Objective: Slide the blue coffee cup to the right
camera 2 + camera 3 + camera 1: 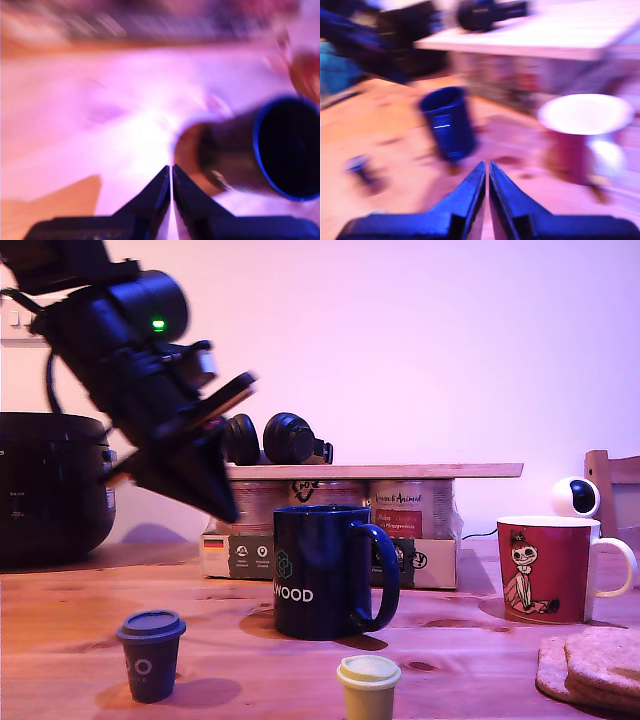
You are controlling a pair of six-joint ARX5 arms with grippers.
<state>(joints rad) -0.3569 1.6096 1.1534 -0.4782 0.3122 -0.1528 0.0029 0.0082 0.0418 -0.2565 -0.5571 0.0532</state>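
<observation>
The blue coffee cup point(320, 575), a glossy navy mug with white "WOOD" lettering, stands upright mid-table with its handle toward the exterior view's right. My first gripper point(226, 506) hangs shut just above and to the exterior view's left of its rim, apart from it. The first wrist view is blurred and shows the shut first gripper point(171, 172) beside the cup point(280, 150). My second gripper point(487, 170) is shut with nothing in it; the cup point(447, 125) lies ahead of it at some distance. The second arm is out of the exterior view.
A red mug point(545, 570) stands at the exterior view's right, near slices of bread. In front are a small dark lidded cup point(150, 655) and a cream lidded cup point(368, 685). Behind, a board point(400, 471) on tins carries headphones point(285, 438); a black pot point(50, 490) sits at left.
</observation>
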